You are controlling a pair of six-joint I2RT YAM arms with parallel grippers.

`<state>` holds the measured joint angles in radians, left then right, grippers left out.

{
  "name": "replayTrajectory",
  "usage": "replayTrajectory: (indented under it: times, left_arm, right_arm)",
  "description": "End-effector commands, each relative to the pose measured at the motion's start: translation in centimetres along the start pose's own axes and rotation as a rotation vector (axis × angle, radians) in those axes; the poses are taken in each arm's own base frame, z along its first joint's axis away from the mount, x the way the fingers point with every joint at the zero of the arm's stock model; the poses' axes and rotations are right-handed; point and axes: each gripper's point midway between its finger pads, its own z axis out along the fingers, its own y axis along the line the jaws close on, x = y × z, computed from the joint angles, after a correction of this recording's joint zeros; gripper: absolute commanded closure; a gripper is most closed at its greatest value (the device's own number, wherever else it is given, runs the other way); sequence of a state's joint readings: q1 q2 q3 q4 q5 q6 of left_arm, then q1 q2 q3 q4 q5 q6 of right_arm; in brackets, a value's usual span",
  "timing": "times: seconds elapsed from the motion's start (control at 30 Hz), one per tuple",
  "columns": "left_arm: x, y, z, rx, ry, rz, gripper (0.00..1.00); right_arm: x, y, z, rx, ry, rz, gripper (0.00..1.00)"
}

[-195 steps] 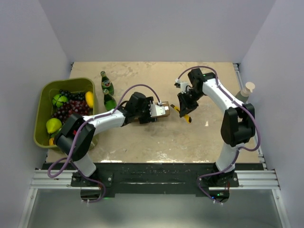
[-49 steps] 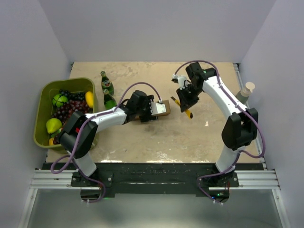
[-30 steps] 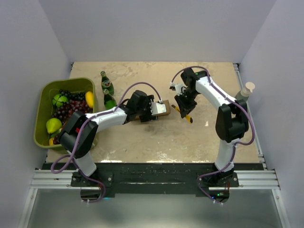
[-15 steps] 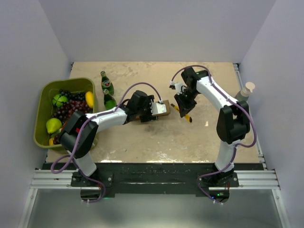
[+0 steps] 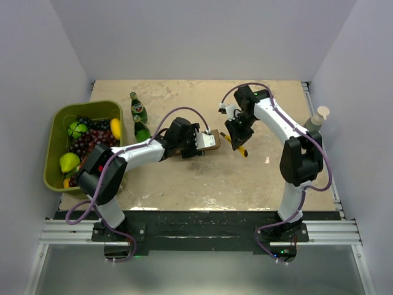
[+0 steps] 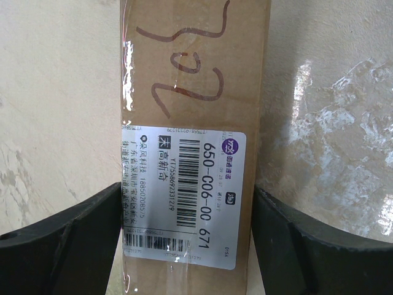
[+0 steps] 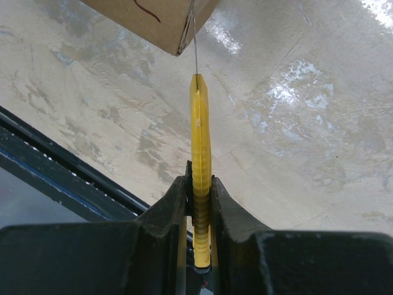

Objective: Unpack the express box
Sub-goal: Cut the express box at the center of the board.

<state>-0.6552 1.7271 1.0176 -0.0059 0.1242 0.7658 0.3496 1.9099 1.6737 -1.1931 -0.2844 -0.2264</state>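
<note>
The express box [image 5: 210,141], a brown carton with a white label [image 6: 184,190] and handwriting on its top face, lies at mid table. My left gripper [image 5: 198,142] is closed on it, one black finger [image 6: 73,239] pressed to each long side of the carton [image 6: 196,92]. Just right of it, my right gripper [image 5: 238,130] is shut on a slim yellow utility knife [image 5: 242,151]. In the right wrist view the knife [image 7: 200,135] stands edge-on between the gripper's [image 7: 199,184] fingers. Its thin blade reaches up to a corner of the box [image 7: 153,18].
A green basin [image 5: 58,120] of grapes, lemons and other fruit sits at the left edge. Two green bottles [image 5: 138,109] [image 5: 141,130] stand between it and the box. A pale bottle [image 5: 318,117] stands by the right wall. A dark rail [image 7: 55,160] runs along the table's near edge.
My right gripper has turned slightly with the knife, keeping the blade about as close to the box's right end. The left arm and the box have not moved.
</note>
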Motion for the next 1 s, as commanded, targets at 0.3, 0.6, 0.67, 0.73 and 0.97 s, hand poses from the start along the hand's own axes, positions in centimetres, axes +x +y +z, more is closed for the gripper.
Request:
replayTrajectory:
  times: [0.3, 0.6, 0.67, 0.73, 0.97]
  left_arm:
    - [2.21, -3.06, 0.97, 0.091, 0.071, -0.032, 1.0]
    - [2.51, -3.23, 0.94, 0.094, 0.078, -0.032, 1.0]
    - [2.39, -3.14, 0.96, 0.092, 0.074, -0.032, 1.0]
    - [2.38, -3.1, 0.97, 0.09, 0.074, -0.033, 1.0]
    - [2.37, -3.09, 0.94, 0.089, 0.073, -0.033, 1.0]
  right_arm:
    - [-0.45, 1.14, -0.05, -0.028, -0.002, -0.017, 1.0]
    - [-0.65, 0.2, -0.58, 0.037, -0.015, -0.009, 1.0]
    - [-0.39, 0.15, -0.44, 0.038, -0.011, 0.0, 1.0]
    - [-0.12, 0.28, -0.2, 0.028, -0.001, 0.003, 1.0]
    - [-0.18, 0.3, 0.23, 0.019, 0.01, 0.002, 1.0]
